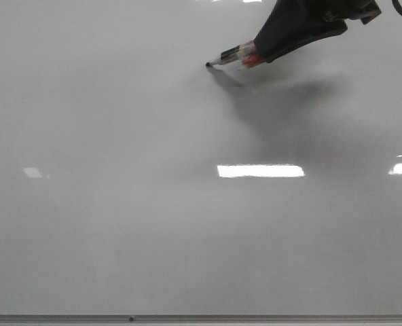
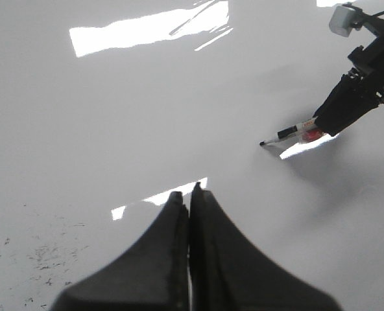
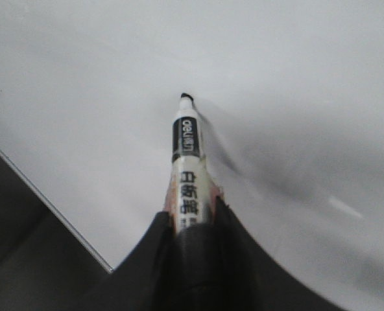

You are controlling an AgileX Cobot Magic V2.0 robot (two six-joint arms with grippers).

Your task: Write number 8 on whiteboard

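No 8 shows yet on the whiteboard (image 1: 119, 204), which lies flat, filling the front view, its thin grey frame along the near edge. Its glossy, hard surface mirrors the ceiling lights, so a tip should glide with little drag and needs only light, steady pressure. The marker (image 1: 231, 54), a slim white barrel with black print and a dark tip, looks light and stiff; its tip sits at or just above the board's far part. The right pincer (image 1: 259, 51) clamps the barrel mid-length, a sensible hold. The left pincer (image 2: 189, 214) hovers closed, holding nothing.
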